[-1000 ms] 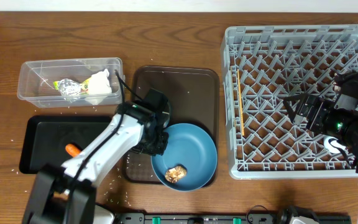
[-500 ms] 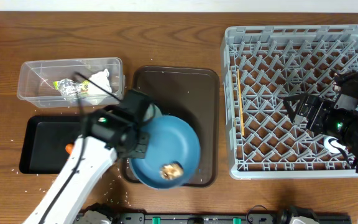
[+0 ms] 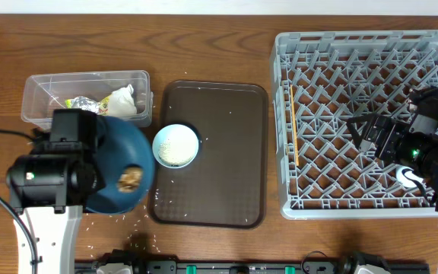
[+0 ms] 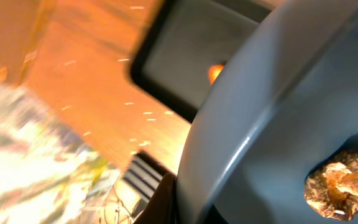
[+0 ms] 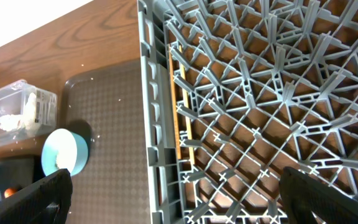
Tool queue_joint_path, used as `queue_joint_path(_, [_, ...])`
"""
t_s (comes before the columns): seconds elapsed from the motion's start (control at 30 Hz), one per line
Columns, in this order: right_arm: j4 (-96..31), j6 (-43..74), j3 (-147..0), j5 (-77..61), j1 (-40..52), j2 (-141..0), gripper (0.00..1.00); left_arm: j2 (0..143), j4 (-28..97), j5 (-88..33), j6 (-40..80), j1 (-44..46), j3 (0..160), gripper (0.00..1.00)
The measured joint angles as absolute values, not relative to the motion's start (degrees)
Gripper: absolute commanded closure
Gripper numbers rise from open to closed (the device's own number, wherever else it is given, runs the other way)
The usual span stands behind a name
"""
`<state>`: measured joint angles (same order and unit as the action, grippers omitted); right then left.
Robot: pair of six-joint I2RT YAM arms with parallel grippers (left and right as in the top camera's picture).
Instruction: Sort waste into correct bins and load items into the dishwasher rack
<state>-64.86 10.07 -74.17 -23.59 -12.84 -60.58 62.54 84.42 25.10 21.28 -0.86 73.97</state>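
Observation:
My left gripper (image 3: pixel 90 173) is shut on the rim of the large blue plate (image 3: pixel 120 156) and holds it tilted over the black tray (image 4: pixel 185 56). The brown food lump (image 3: pixel 131 178) lies on the plate, and shows in the left wrist view (image 4: pixel 344 183) too. An orange carrot (image 4: pixel 215 73) lies in the black tray. The white-inside light-blue bowl (image 3: pixel 176 144) sits on the brown serving tray (image 3: pixel 226 152). The clear box (image 3: pixel 86 99) holds wrappers (image 3: pixel 82 106) and tissue (image 3: pixel 122 103). My right gripper (image 5: pixel 185 199) is open and empty over the grey rack (image 3: pixel 367 114).
Rice grains are scattered on the table round the trays. An orange strip (image 3: pixel 296 137) lies along the rack's left side. A pale round thing (image 3: pixel 407 176) shows under my right arm; I cannot tell what it is. The cups do not clearly show.
My left arm has swung the blue plate with the lump leftward off the brown tray to above the black tray. The bowl is now uncovered. The right arm has not moved.

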Motion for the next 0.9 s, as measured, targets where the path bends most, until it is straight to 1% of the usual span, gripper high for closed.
queue_joint_path(0.13, [-64.84, 10.07, -74.17, -23.59, -12.84, -60.6, 0.01, 62.61, 83.53, 31.46, 25.69, -4.05, 73.54, 0.94])
queue_joint_path(0.3, [-64.69, 10.07, -74.17, -23.57, -12.84, -60.6, 0.01, 64.05, 79.33, 38.0, 28.51, -5.13, 71.22, 0.94])
queue_joint_path(0.47, [-64.66, 10.02, -74.17, -23.57, -12.84, -60.6, 0.01, 69.78, 78.67, 44.16, 28.99, -5.17, 69.87, 0.94])
queue_joint_path(0.7, [-64.64, 10.0, -74.19, -23.55, -12.84, -60.6, 0.01, 82.85, 81.1, 52.88, 27.22, -5.17, 69.58, 0.94])
queue_joint_path(0.9, [-64.2, 10.0, -74.17, -23.55, -12.84, -60.6, 0.01, 84.18, 80.66, 55.79, 27.18, -5.17, 69.49, 0.94])
